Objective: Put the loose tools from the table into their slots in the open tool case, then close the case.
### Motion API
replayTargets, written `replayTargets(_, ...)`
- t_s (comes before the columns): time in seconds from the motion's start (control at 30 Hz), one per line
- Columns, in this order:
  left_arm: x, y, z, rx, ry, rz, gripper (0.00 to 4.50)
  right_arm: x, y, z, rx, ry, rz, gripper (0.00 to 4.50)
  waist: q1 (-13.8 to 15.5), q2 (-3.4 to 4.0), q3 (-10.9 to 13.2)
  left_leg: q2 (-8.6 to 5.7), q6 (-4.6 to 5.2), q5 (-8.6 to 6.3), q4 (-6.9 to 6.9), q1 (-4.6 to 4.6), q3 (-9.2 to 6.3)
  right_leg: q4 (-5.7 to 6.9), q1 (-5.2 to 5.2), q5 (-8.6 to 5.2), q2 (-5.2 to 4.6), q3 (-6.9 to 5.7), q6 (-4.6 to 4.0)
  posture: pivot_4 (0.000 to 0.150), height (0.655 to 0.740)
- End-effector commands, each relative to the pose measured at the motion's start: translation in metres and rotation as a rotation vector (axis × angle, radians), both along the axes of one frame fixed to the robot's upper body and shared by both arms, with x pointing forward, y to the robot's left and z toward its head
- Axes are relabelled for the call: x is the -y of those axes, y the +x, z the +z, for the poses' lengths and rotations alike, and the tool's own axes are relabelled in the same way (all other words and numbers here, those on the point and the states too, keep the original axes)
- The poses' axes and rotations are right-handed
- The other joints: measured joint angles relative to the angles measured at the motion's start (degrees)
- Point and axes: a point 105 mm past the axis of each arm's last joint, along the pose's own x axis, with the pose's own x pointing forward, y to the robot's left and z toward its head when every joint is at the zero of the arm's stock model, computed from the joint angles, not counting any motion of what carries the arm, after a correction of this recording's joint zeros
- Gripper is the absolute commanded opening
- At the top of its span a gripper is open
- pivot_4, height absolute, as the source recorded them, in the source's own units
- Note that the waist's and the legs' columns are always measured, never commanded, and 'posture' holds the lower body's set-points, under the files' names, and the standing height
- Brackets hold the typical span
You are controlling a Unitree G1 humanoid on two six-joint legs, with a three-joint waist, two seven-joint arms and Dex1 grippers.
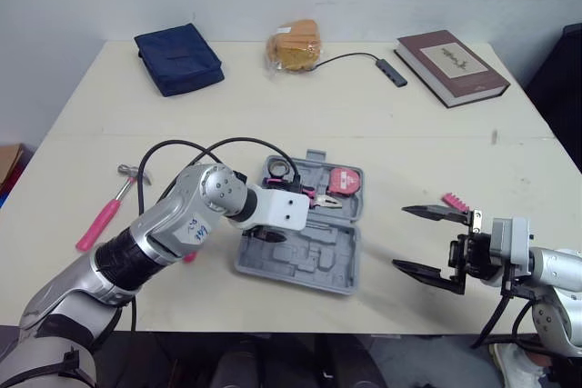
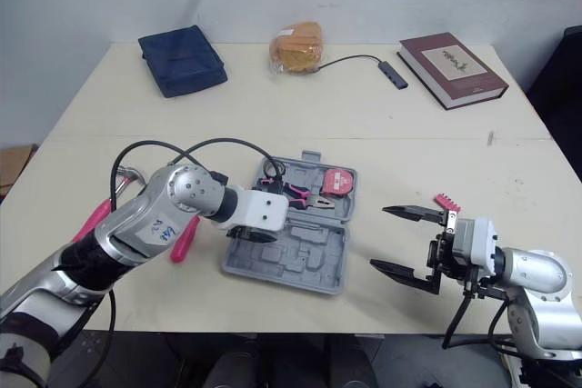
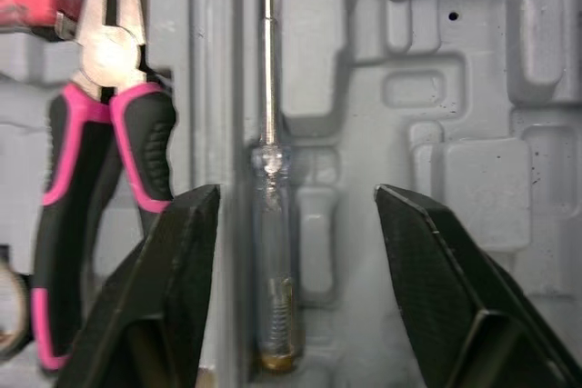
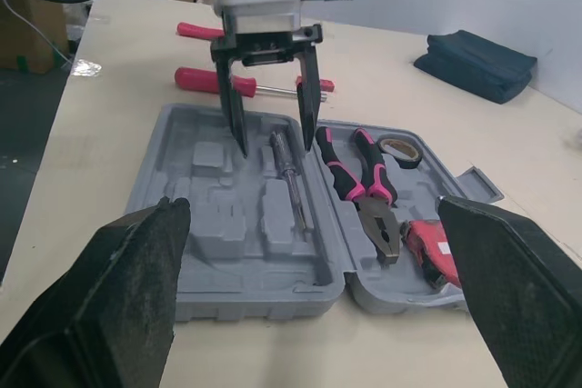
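The grey tool case lies open at the table's front middle. In it are pink-and-black pliers, a red tape measure, a tape roll and a clear-handled screwdriver lying in a slot. My left gripper hangs open just over that screwdriver, one finger on each side, not touching it. A red screwdriver and a pink hammer lie on the table left of the case. My right gripper stands open to the right of the case, holding nothing. A small pink ridged piece lies beside it.
Along the table's far edge sit a navy pouch, a bagged bread roll, a cabled adapter and a brown book. A black cable loops from my left arm over the table near the hammer.
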Motion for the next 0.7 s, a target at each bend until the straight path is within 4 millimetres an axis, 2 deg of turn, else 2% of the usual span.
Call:
replayTargets(0.03, -0.006, -0.007, 0.019, 0.041, -0.006, -0.032, 2.48, 0.005, -0.005, 0.000, 0.011, 0.004, 0.015, 4.50, -0.1, 0.00, 0.0, 0.01, 0.00, 0.00, 0.00, 0.00, 0.00, 0.00, 0.00, 0.00, 0.00, 0.00, 0.00, 0.150, 0.7400)
replayTargets(0.13, -0.009, -0.004, 0.030, 0.072, -0.055, -0.028, 2.48, 0.007, -0.006, -0.001, 0.010, 0.002, 0.012, 4.50, 0.0, 0.00, 0.0, 0.00, 0.00, 0.00, 0.00, -0.01, 0.00, 0.02, 0.00, 0.00, -0.02, 0.00, 0.00, 0.150, 0.7400)
replayTargets(0.23, -0.002, 0.001, 0.039, 0.096, -0.219, -0.058, 2.48, 0.004, -0.006, -0.001, 0.009, 0.005, 0.012, 4.50, 0.0, 0.00, 0.0, 0.00, 0.02, -0.01, 0.03, 0.01, 0.00, 0.04, 0.01, 0.00, -0.06, 0.00, 0.00, 0.150, 0.7400)
replayTargets(0.33, 0.006, -0.001, 0.052, 0.083, -0.454, -0.119, 1.61, 0.001, -0.006, 0.000, 0.009, 0.010, 0.012, 4.50, 0.1, 0.00, 0.0, 0.01, 0.03, -0.01, 0.08, -0.01, -0.02, 0.09, 0.00, 0.00, -0.16, -0.02, 0.00, 0.150, 0.7400)
replayTargets(0.4, 0.006, -0.001, 0.056, 0.032, -0.591, -0.104, 0.71, 0.000, -0.005, 0.001, 0.009, 0.012, 0.010, 4.50, 0.0, 0.00, 0.0, 0.04, 0.02, -0.01, 0.09, -0.01, -0.01, 0.10, 0.00, 0.00, -0.28, -0.02, 0.00, 0.150, 0.7400)
replayTargets(0.43, 0.004, 0.000, 0.054, 0.016, -0.635, -0.101, 0.24, -0.002, -0.005, 0.003, 0.009, 0.013, 0.009, 4.50, -0.1, 0.00, 0.0, 0.04, 0.02, -0.01, 0.09, 0.00, 0.00, 0.12, 0.00, 0.00, -0.28, -0.03, 0.01, 0.150, 0.7400)
replayTargets(0.47, 0.003, -0.001, 0.051, -0.009, -0.671, -0.100, 0.04, -0.004, -0.004, 0.004, 0.010, 0.014, 0.008, 4.50, -0.1, 0.00, 0.0, 0.04, 0.01, 0.00, 0.09, 0.01, 0.00, 0.15, -0.01, 0.00, -0.27, -0.02, 0.01, 0.150, 0.7400)
replayTargets(0.6, 0.002, 0.003, 0.034, -0.091, -0.755, -0.019, 0.04, -0.009, -0.001, 0.009, 0.014, 0.019, 0.002, 4.50, -0.2, 0.00, 0.0, 0.03, -0.01, 0.01, 0.08, 0.07, 0.02, 0.21, 0.00, 0.00, -0.15, -0.02, 0.01, 0.150, 0.7400)
replayTargets(0.7, 0.000, 0.005, 0.014, -0.053, -0.686, -0.028, 0.04, -0.013, 0.001, 0.013, 0.016, 0.022, -0.001, 4.50, -0.1, 0.00, 0.0, 0.00, -0.01, 0.01, 0.09, 0.07, 0.02, 0.23, 0.00, 0.00, -0.11, -0.02, 0.01, 0.150, 0.7400)
